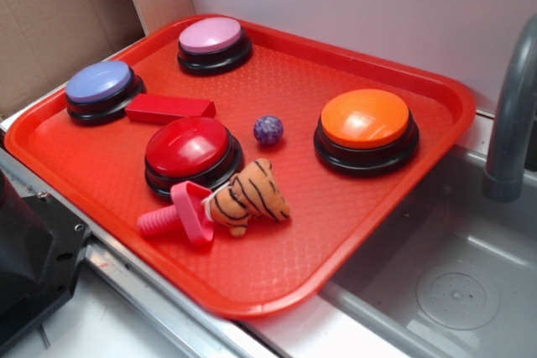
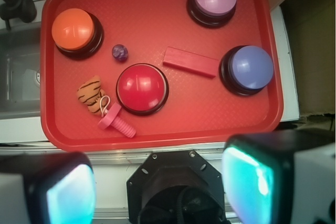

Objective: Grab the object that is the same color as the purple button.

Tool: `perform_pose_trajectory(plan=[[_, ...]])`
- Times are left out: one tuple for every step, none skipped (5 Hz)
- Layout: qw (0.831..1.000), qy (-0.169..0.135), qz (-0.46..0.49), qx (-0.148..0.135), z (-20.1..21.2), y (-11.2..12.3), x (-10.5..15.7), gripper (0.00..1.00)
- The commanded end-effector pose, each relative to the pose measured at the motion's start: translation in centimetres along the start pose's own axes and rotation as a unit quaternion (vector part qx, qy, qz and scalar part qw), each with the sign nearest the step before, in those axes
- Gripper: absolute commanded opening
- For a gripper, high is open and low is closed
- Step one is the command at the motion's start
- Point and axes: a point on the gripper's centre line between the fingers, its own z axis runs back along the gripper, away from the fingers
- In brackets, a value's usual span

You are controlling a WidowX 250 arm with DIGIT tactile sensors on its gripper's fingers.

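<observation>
Small speckled purple-blue ball (image 1: 268, 130) (image 2: 119, 52) is seen on the red plastic tray (image 1: 352, 232) (image 2: 210, 121) — between round orange button (image 1: 366, 119) (image 2: 73, 29) and round red button (image 1: 188, 145) (image 2: 142, 85). Gripper (image 2: 157, 182) fingers are spread wide — nothing held.

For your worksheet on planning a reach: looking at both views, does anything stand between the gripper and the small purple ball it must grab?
No. In the wrist view the open gripper sits off the tray's near edge, and the red button only stands near the purple ball. From above, nothing covers the ball.

A red tray (image 1: 436, 136) holds a plush tiger (image 1: 249, 195), red block (image 1: 169, 107) and pink screw (image 1: 178, 215).
</observation>
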Motion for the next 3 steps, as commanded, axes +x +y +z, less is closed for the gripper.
perform_pose_trajectory(plan=[[1.000,0.000,0.000,0.000,0.0,0.0,0.0,1.00],[0.995,-0.020,-0.093,0.002,-1.8,-0.4,1.9,1.00],[0.987,-0.035,-0.160,-0.005,-3.6,-0.9,3.9,1.00]])
